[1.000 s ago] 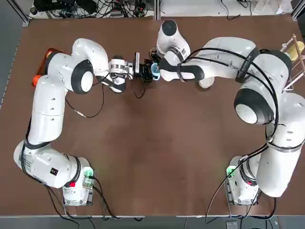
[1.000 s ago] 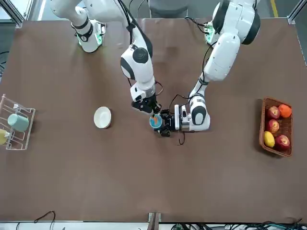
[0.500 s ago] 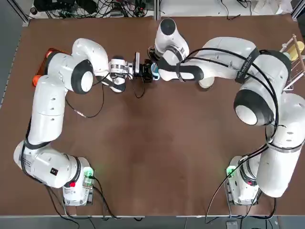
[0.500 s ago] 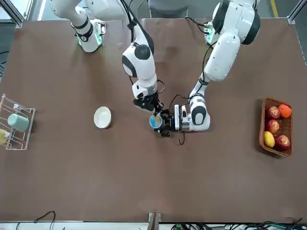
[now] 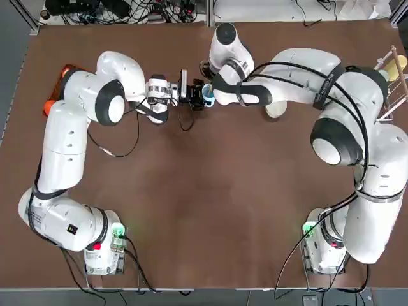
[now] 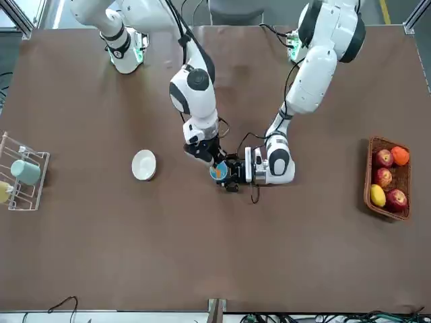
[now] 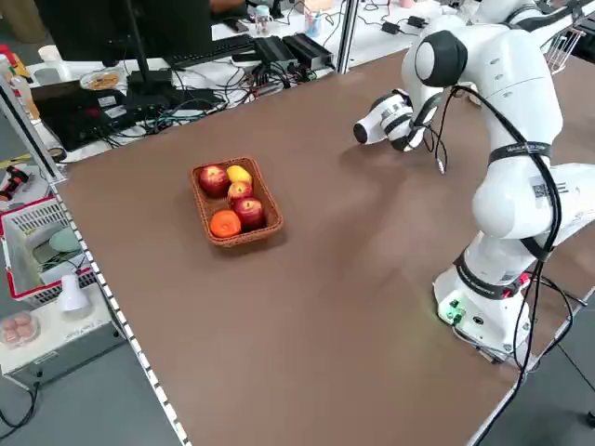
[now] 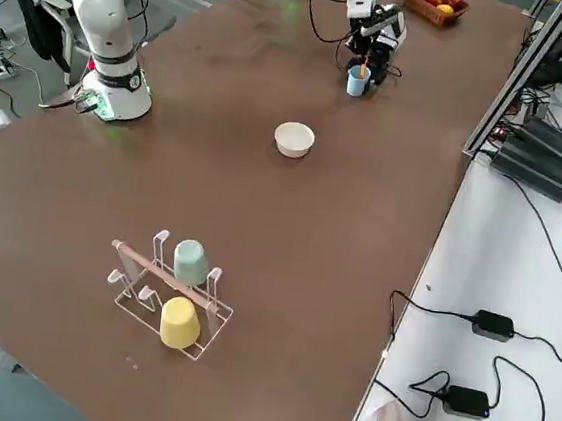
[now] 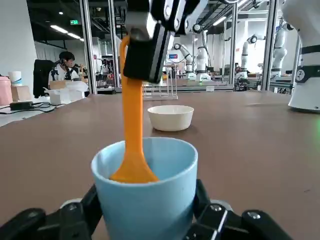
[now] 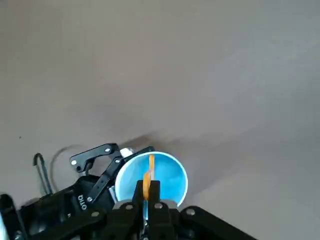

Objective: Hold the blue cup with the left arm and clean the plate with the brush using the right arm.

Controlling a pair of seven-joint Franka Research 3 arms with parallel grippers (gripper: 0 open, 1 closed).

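The blue cup (image 9: pixel 145 187) stands upright on the table with my left gripper (image 5: pixel 197 97) shut on it from the side. The brush (image 9: pixel 131 125) stands in the cup. Only its orange handle (image 10: pixel 150 167) shows, and the bristle head is hidden inside. My right gripper (image 6: pixel 207 153) hangs straight above the cup, shut on the top of the handle. The cream-white plate (image 6: pixel 143 165) sits alone on the table, a short way from the cup towards my right side. The plate (image 8: pixel 295 139) holds nothing.
A wire rack (image 8: pixel 167 294) with a pale teal cup (image 8: pixel 190 258) and a yellow cup (image 8: pixel 179 322) stands at my far right. A wicker basket of fruit (image 6: pixel 387 182) sits at my far left. Bare brown table (image 5: pixel 210 204) lies in front of both grippers.
The right gripper has shifted a little over the cup, keeping the brush handle. The left gripper and the cup have not moved.
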